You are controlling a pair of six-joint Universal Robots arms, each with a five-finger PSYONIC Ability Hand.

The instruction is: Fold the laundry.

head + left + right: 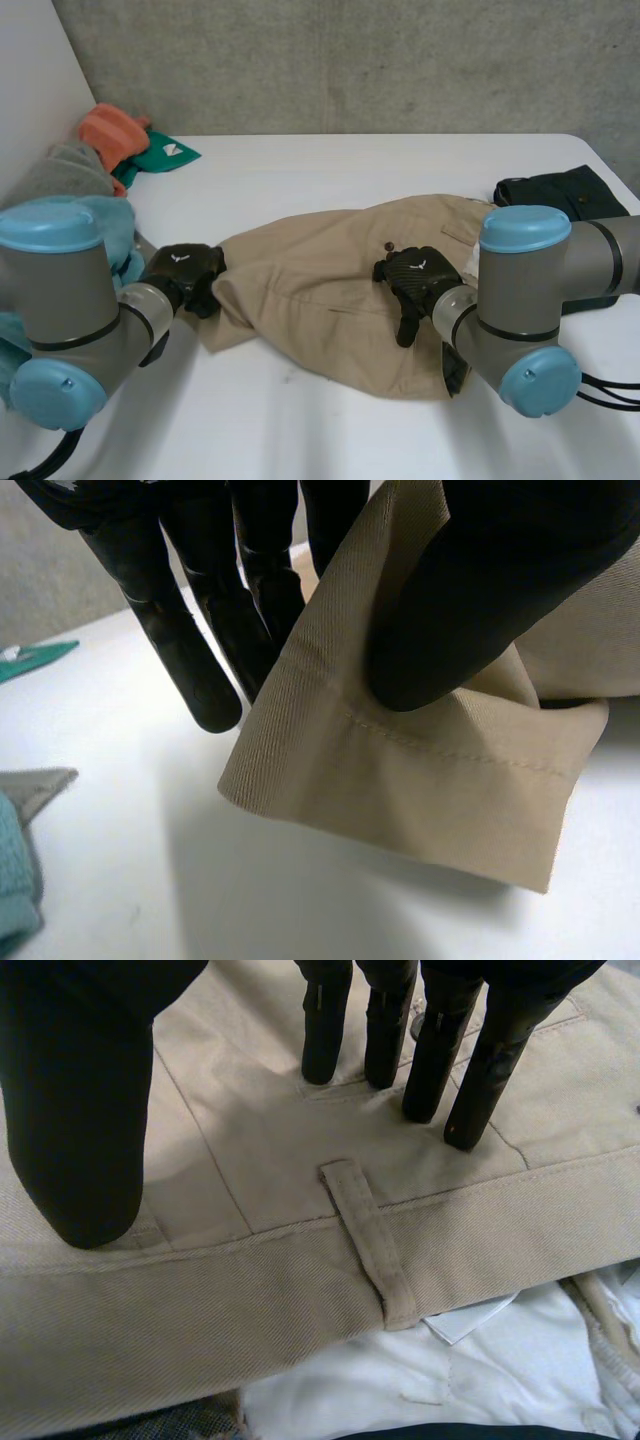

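Centrally on white table [330, 420]: tan trousers [320, 290], laid crosswise and rumpled, leg end toward left arm, waistband end toward right arm

Left hand [185, 272]: at leg end, closed in a pinch on stitched hem [430, 770]; thumb [480, 590] pressed onto upper face of cloth, fingers [190, 650] behind it (hem corner raised clear of table, shadow beneath)

Right hand [415, 280]: palm down on trousers close to waistband [200, 1310]; fingers straight and slightly apart, tips planted on cloth just beyond belt loop [365, 1250]; thumb set well apart to one side, tip likewise on cloth; a flat press, fingers uncurled

Past waistband edge, right wrist view: white lining [480, 1380] partly exposed, small white label [470, 1318] at foot of belt loop

Far left of table, beside left arm: heap of other laundry, comprising orange cloth [112, 135], green cloth [155, 158], grey cloth [60, 172], light-blue cloth [115, 235]

Far right, behind right arm: dark garment [560, 192], folded, just beside waistband end (contact not discernible)

Behind table: grey concrete wall [350, 60]
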